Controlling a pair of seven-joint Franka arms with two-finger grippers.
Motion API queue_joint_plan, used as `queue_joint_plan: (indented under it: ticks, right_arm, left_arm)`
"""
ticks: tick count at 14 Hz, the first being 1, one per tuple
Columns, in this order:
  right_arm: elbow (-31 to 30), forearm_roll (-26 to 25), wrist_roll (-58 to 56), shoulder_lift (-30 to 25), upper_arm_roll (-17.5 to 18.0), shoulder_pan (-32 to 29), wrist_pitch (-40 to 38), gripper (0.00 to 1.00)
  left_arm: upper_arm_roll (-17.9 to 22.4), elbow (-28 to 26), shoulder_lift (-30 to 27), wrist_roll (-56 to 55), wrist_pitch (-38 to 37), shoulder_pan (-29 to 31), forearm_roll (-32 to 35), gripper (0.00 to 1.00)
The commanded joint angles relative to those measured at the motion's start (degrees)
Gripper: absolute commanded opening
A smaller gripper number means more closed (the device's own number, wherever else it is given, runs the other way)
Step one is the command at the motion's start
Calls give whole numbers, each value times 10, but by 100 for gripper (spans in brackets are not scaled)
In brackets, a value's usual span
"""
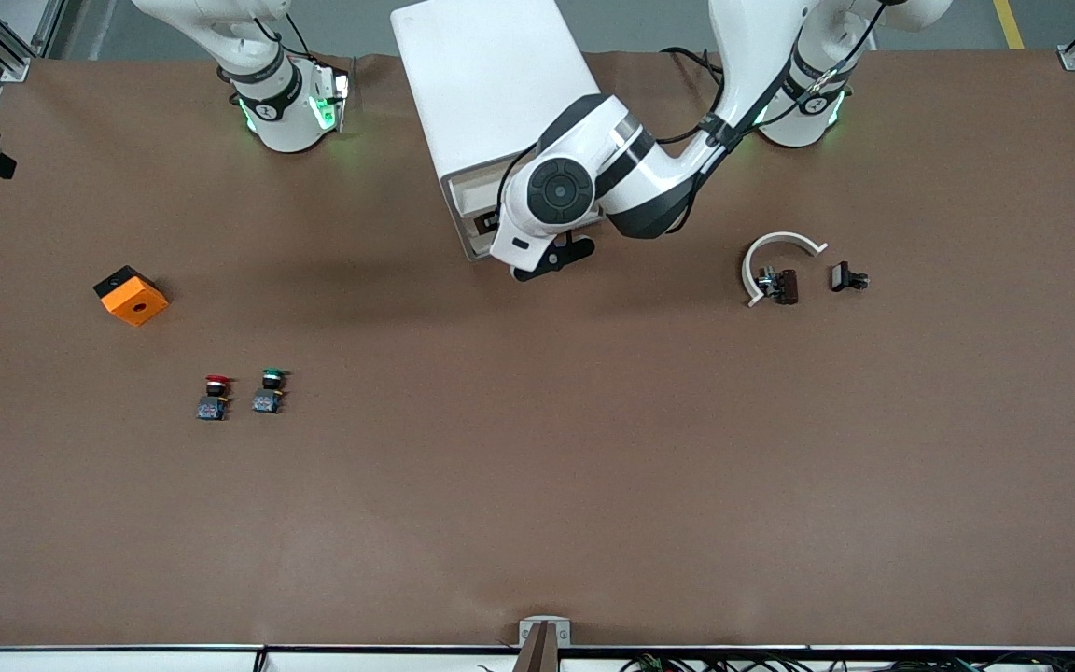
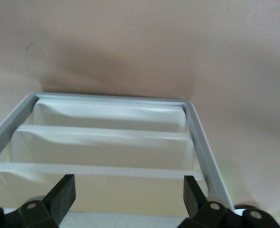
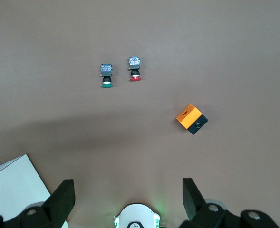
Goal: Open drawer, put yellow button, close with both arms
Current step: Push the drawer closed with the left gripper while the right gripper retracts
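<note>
The white cabinet (image 1: pixel 491 84) stands between the two arm bases. The left arm reaches from its base to the cabinet's front, and its wrist (image 1: pixel 556 191) hides the hand there. In the left wrist view the left gripper (image 2: pixel 129 183) is open and empty, right at the cream drawer fronts (image 2: pixel 106 142) inside the grey frame (image 2: pixel 201 152). The uppermost drawer (image 2: pixel 125 194) lies between the fingers; I cannot tell if it is open. The yellow button is the orange and black box on the table. The right gripper (image 3: pixel 128 186) is open and empty, held high over the table.
A red-capped button (image 1: pixel 214 397) and a green-capped button (image 1: pixel 268 390) stand side by side toward the right arm's end. The orange and black box (image 1: pixel 132 295) lies farther from the camera than they do. A white curved piece (image 1: pixel 780 252) and small black parts (image 1: pixel 847 277) lie toward the left arm's end.
</note>
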Motion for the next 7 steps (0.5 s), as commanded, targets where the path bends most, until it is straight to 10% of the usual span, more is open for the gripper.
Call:
queue_joint_plan:
  ticks: [1, 7]
  right_arm:
    - [-29, 6, -3, -35, 5, 1, 15, 100]
    - [-40, 6, -3, -44, 0, 22, 28, 100]
  left_arm:
    - [-21, -24, -18, -33, 3, 0, -18, 100]
    - [-34, -33, -18, -40, 7, -7, -20, 100]
